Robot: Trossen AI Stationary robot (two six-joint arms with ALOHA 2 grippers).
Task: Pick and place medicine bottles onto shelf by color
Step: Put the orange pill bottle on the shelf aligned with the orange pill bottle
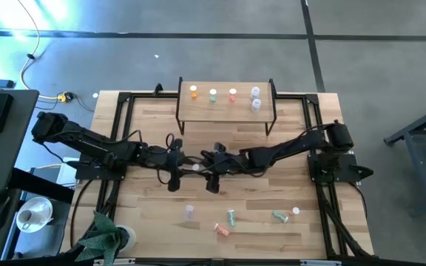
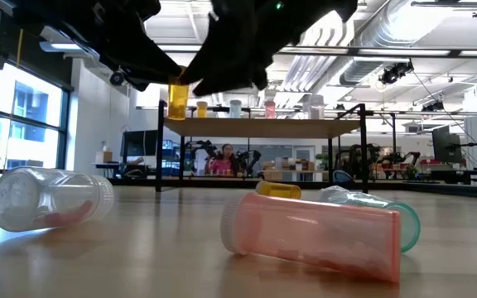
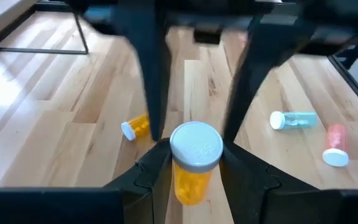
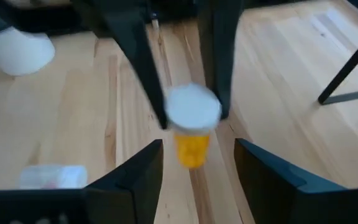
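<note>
Five bottles on shelf, five lying on table.

Between your left gripper's black fingers, an orange bottle with white cap, below it pale wood tabletop, beyond it a second orange bottle, a clear-teal bottle, a pink bottle.
</note>
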